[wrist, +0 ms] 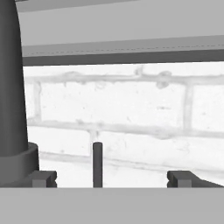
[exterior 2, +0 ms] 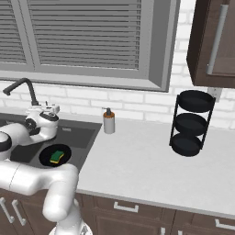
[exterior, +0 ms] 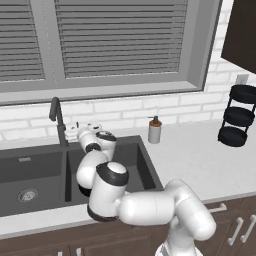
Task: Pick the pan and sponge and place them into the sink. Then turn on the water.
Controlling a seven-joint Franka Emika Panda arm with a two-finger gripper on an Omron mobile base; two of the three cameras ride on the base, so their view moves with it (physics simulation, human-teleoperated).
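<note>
The pan [exterior 2: 54, 155] lies in the sink's [exterior: 145, 167] right basin with the sponge [exterior 2: 57, 156] on it, seen from the right base; from the left base the arm hides both. The gripper [wrist: 109, 178] hovers behind the sink with fingers wide apart, a thin dark lever [wrist: 97, 164] upright between them. The faucet [exterior: 58, 122] column stands at 9 o'clock of the gripper. A soap bottle [exterior: 154, 130] sits at 3 o'clock of the sink on the grey counter [exterior 2: 137, 160], a black tiered rack [exterior 2: 190, 122] farther right. White brick wall and blinds behind
</note>
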